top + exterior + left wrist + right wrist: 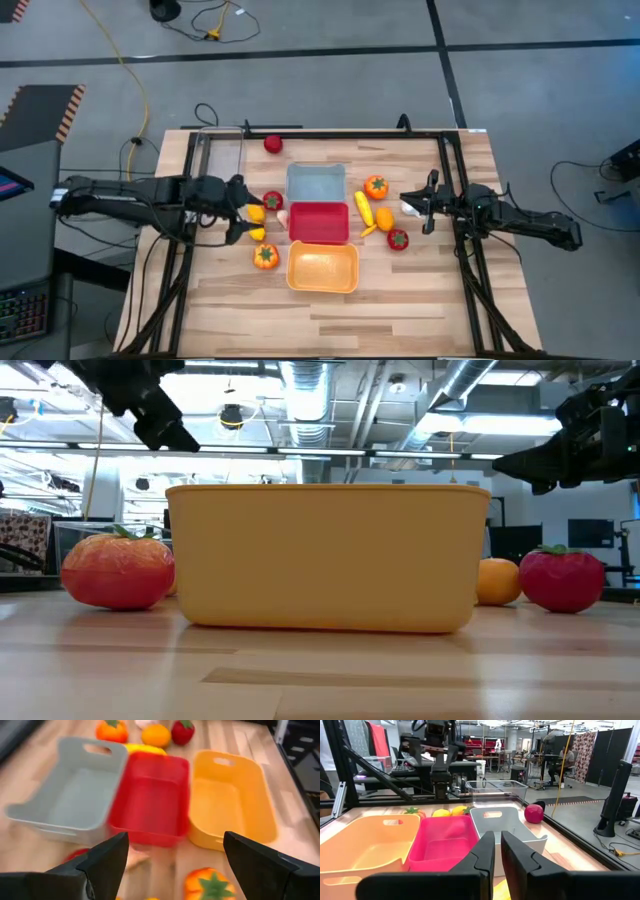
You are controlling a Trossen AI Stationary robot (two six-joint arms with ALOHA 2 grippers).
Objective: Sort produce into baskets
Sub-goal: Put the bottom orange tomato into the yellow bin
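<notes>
Three baskets stand in a row at the table's middle: pale blue-grey point(316, 183), red point(319, 222) and orange point(323, 267). A clear tray point(222, 155) lies at the far left. Two lemons point(257, 222), a red tomato point(272, 201), a garlic bulb point(281, 215) and an orange green-stemmed piece point(265, 256) lie left of the baskets. My left gripper point(240, 212) hovers open and empty over them; its wrist view point(175, 865) shows the gap. My right gripper point(425, 205) is shut and empty, right of the long yellow piece point(364, 207), orange point(384, 218) and red tomato point(398, 239).
A lone red tomato point(272, 144) lies near the far edge. Another orange green-stemmed piece point(375, 187) and a white garlic bulb point(410, 208) lie right of the baskets. Black frame rails point(460, 200) run along both table sides. Bare wood lies toward the near edge.
</notes>
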